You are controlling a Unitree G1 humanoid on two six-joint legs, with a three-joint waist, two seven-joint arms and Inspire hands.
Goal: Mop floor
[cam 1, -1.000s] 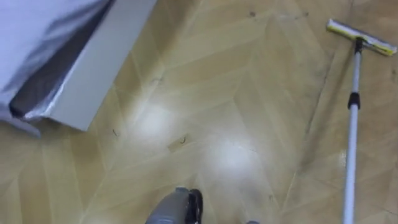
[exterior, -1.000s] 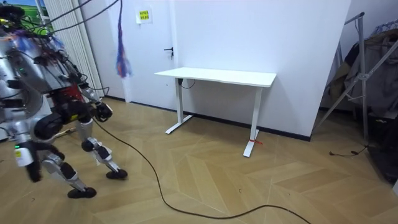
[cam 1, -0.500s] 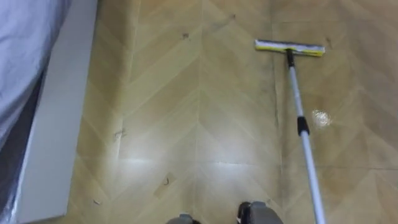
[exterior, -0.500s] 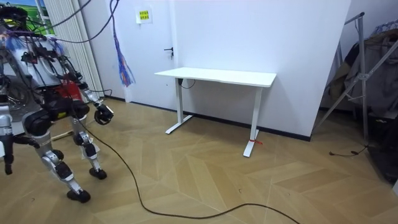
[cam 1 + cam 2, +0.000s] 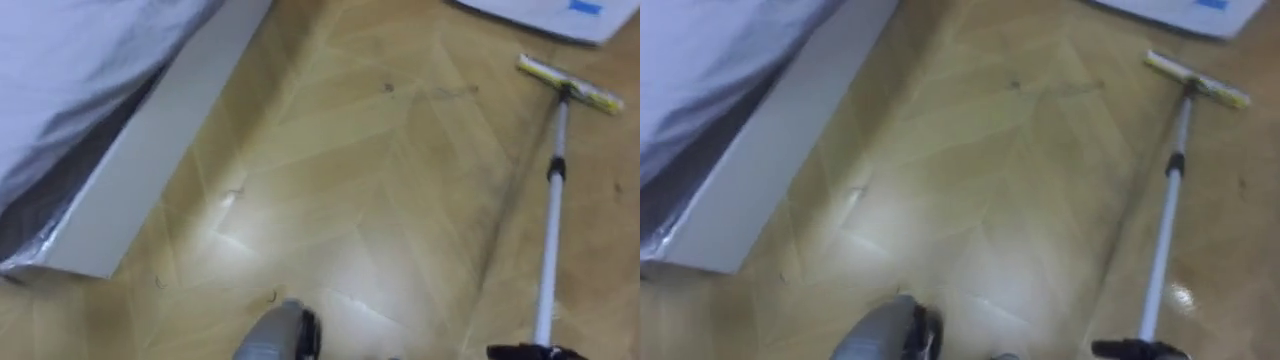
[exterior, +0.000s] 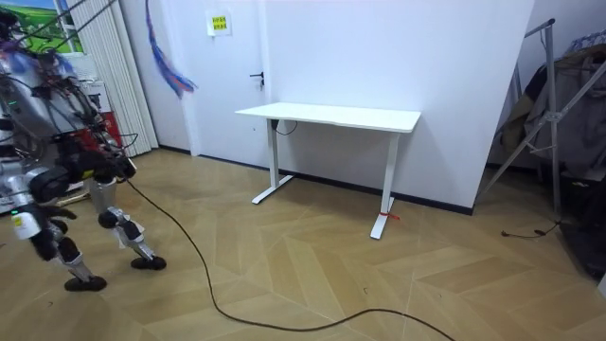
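In the left eye view, a mop (image 5: 553,190) lies out over the floor (image 5: 380,200) on the right. Its head is a flat, narrow strip, yellowish with a pale edge. Its thin white pole, with a black collar partway down, runs to the bottom edge. There a dark shape, seemingly the right hand (image 5: 525,352), meets the pole; I cannot tell whether it grips. The floor is glossy wood laid in herringbone planks, with patches of glare. On the left stands a long white board (image 5: 150,170) with a smooth flat side, and a crumpled grey cloth (image 5: 80,60) lies above it. A white sheet (image 5: 545,15) in the upper right corner carries a blue patch, with no print that can be read.

The right eye view shows the same.

In the room view, the robot stands at the room view's left with knees bent, its trunk upright. A white desk (image 6: 331,116) on slim legs stands against the wall. A small yellow sign (image 6: 220,24) hangs higher up, its print too small to read.
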